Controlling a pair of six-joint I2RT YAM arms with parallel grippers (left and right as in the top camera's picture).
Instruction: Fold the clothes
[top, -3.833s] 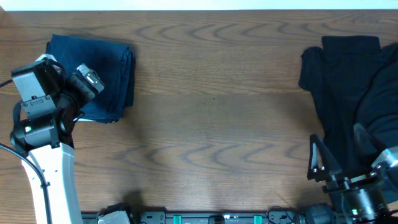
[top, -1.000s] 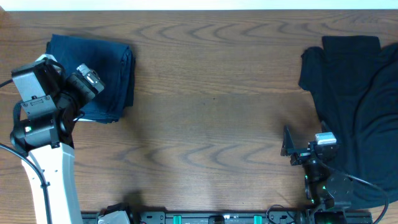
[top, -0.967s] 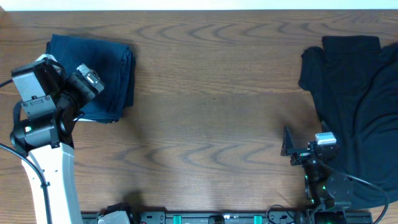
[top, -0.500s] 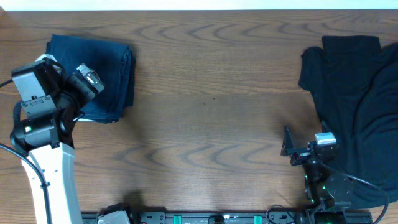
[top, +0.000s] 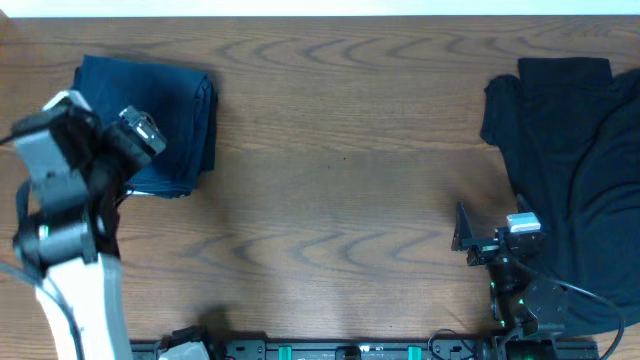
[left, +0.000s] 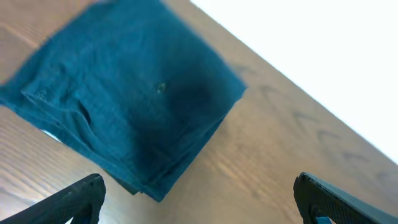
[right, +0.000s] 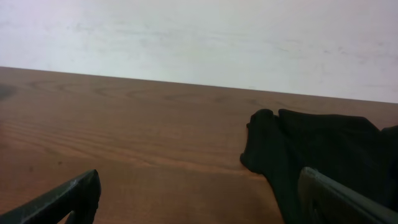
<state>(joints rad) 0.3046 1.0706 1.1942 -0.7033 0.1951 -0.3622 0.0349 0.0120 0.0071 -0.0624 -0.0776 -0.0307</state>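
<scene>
left fingers (left: 78, 196) spread wide, nothing between them, touching nothing, hanging above the blue garment (left: 124, 106). right fingers (right: 68, 196) likewise wide apart and empty, well above the tabletop (top: 340, 180) close to its near edge, near the left border of the black garment (top: 570, 150) but apart from it.

blue garment folded into a thick rectangle at the far left corner of the tabletop. black garment loose and rumpled along the right edge, from the far right corner down toward the near edge. the two well apart, wood grain between.

only from overhead: both garments at once, and the left arm (top: 70, 270) covering the near left part of the blue garment, the left fingertips hidden beneath the wrist. only from the left wrist: a seam across the top of the blue garment, a dark shadow in its middle. only from the right wrist: a low look across the wood to the far edge and a pale wall (right: 199, 37) behind it, with a rounded lump of black garment rising at the right.
</scene>
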